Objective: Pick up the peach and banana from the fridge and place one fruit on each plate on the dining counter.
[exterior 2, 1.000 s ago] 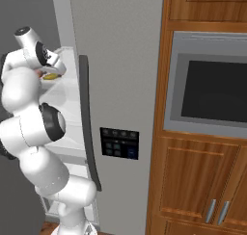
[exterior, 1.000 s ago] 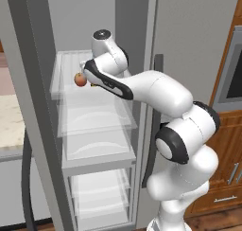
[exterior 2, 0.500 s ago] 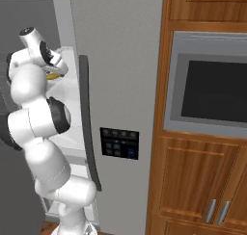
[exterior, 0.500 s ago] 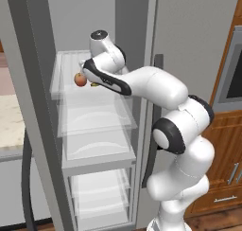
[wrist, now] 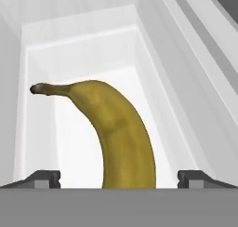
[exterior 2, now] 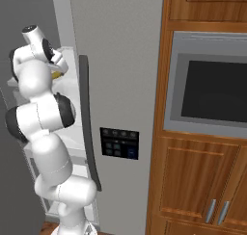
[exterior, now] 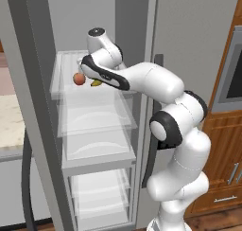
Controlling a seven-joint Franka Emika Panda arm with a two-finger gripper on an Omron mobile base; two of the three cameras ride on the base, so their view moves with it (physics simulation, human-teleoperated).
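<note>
Hand view: banana (wrist: 122, 133) lies on white fridge shelf (wrist: 69, 147), between gripper (wrist: 119, 178) tips, jaws wide apart.
Left base view: peach (exterior: 79, 79) just beside banana.

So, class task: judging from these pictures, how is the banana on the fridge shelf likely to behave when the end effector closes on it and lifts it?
The banana looks firm and curved, so it will probably keep its shape. Its smooth, rounded skin may slip or twist between the fingertips of the open end effector. It lies lengthwise between them, so a mid-body grip seems likely to balance.
</note>
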